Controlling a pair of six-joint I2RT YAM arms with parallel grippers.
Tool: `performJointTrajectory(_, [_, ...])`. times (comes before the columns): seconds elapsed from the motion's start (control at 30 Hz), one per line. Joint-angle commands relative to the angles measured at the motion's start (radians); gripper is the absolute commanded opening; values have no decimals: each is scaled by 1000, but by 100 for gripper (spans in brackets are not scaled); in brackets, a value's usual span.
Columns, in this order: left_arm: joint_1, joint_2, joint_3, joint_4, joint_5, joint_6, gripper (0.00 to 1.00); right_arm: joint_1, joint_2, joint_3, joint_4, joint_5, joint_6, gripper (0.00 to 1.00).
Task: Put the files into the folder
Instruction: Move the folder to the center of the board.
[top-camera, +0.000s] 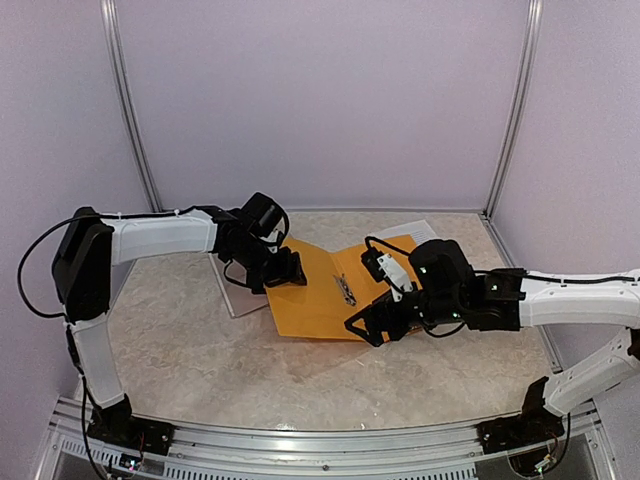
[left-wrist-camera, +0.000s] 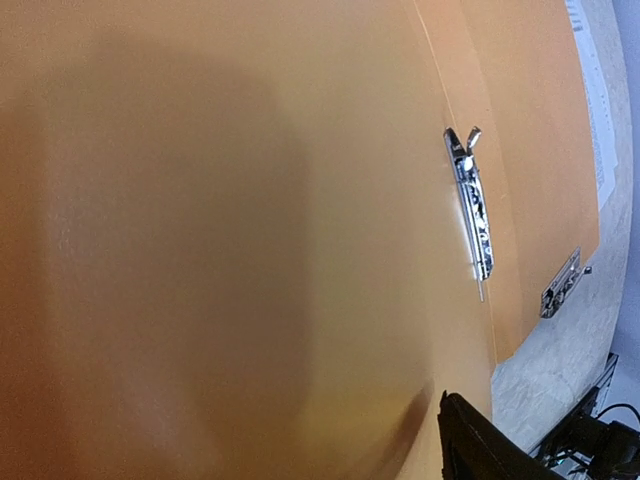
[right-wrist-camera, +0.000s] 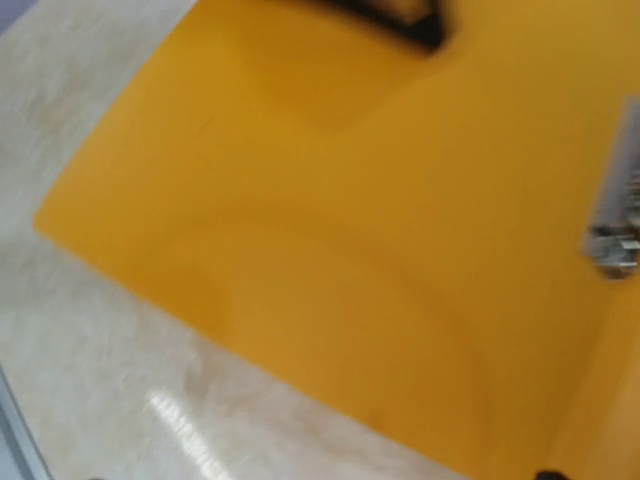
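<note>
An orange folder (top-camera: 320, 300) lies open on the table with a metal clip (top-camera: 346, 291) along its spine. The files (top-camera: 415, 232), white printed sheets, poke out from behind its far right corner. My left gripper (top-camera: 283, 268) is at the folder's upper left edge. In the left wrist view the orange cover (left-wrist-camera: 250, 200) fills the frame and only one dark finger (left-wrist-camera: 480, 450) shows, so its opening is unclear. My right gripper (top-camera: 365, 328) hangs open over the folder's near edge. The right wrist view shows the folder (right-wrist-camera: 350, 220) and a dark finger at the top.
A pale sheet (top-camera: 232, 290) lies on the marble table left of the folder, under my left arm. Metal frame posts (top-camera: 130, 110) stand against the back walls. A second small clip (left-wrist-camera: 562, 285) sits at the folder's near edge.
</note>
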Motion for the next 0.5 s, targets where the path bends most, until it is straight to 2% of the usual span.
performJointTrajectory(0.0, [8,4,-76,14,1,23,72,-72,-41,-14,-96,80,71,86])
performJointTrajectory(0.07, [13,6,-106,19,0,25,68,-131,-28,2,-174,166,117,81])
performJointTrajectory(0.13, [17,3,-140,31,7,37,61,-192,-10,3,-218,223,137,78])
performJointTrajectory(0.47, [43,-9,-226,21,6,108,18,-430,125,-5,-232,201,102,78])
